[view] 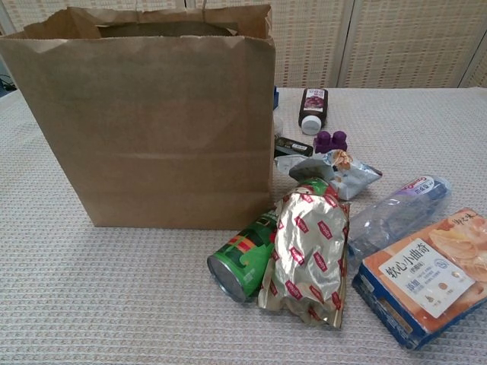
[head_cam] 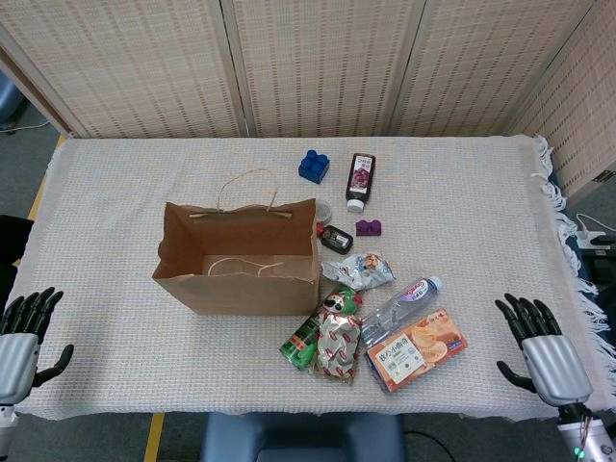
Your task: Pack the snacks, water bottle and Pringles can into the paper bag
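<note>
The brown paper bag stands upright and open-topped, left of the table's middle. To its right lie a green Pringles can, a gold foil snack pouch, a small silver snack bag, a clear water bottle and an orange cracker box. My left hand hovers open off the near left corner. My right hand is open near the front right edge, well right of the box. Neither hand shows in the chest view.
Behind the snacks lie a dark juice bottle, a blue block, a purple block and a small black object. A fringed cloth covers the table. Folding screens stand behind.
</note>
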Controlling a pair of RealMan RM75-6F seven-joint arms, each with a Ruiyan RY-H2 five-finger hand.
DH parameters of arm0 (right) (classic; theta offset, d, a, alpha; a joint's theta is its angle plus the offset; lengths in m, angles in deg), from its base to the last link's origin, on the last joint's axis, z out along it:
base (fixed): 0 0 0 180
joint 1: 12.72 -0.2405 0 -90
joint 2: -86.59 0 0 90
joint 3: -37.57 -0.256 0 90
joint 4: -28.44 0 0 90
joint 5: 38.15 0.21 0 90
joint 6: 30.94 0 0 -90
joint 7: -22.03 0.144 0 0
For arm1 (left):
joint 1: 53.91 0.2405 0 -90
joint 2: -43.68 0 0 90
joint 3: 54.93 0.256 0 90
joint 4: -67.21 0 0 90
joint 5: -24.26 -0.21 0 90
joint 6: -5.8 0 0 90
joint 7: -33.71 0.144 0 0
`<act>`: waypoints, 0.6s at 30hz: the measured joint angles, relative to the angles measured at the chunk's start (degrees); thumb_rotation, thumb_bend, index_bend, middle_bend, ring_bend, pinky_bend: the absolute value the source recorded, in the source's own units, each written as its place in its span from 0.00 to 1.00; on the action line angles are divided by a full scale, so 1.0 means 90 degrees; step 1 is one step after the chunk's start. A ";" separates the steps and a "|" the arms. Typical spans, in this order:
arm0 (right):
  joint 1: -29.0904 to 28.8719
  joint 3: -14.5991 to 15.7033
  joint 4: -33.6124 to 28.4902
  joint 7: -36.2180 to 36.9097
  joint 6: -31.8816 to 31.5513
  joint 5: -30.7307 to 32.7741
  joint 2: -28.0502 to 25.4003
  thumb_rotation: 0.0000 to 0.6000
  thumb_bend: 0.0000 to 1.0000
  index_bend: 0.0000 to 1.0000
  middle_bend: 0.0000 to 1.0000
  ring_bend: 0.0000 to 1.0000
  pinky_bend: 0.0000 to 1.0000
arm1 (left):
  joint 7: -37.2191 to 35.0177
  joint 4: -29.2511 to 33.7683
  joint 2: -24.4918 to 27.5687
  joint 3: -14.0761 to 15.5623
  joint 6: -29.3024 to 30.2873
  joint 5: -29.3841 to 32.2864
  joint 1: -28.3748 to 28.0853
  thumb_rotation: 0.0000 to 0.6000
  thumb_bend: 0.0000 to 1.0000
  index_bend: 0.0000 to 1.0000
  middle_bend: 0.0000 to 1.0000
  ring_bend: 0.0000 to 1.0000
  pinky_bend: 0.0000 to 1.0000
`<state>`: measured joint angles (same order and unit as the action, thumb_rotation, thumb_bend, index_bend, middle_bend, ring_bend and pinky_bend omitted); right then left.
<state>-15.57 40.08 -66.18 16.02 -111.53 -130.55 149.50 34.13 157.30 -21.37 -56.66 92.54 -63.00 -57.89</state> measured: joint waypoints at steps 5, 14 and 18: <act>-0.0286 0.0185 -0.0294 -0.0322 0.0704 0.0010 -0.0215 1.00 0.10 0.00 0.00 0.00 0.01 | -0.0003 -0.0002 0.0001 -0.0003 0.0002 0.0004 0.0000 1.00 0.37 0.00 0.00 0.00 0.00; -0.0639 0.0105 -0.0701 -0.1104 0.1475 0.0636 -0.0149 0.89 0.10 0.00 0.00 0.00 0.05 | -0.0022 -0.0015 0.0001 0.0004 0.0010 -0.0012 0.0002 1.00 0.37 0.00 0.00 0.00 0.00; -0.0833 0.0023 -0.0842 -0.1489 0.1775 0.0926 -0.0065 0.85 0.10 0.00 0.00 0.00 0.05 | -0.0016 -0.0006 0.0002 0.0000 0.0002 -0.0005 -0.0002 1.00 0.37 0.00 0.00 0.00 0.00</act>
<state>-23.07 40.29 -73.76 2.62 -95.56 -122.22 148.91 33.99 157.25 -21.35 -56.66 92.55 -63.04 -57.90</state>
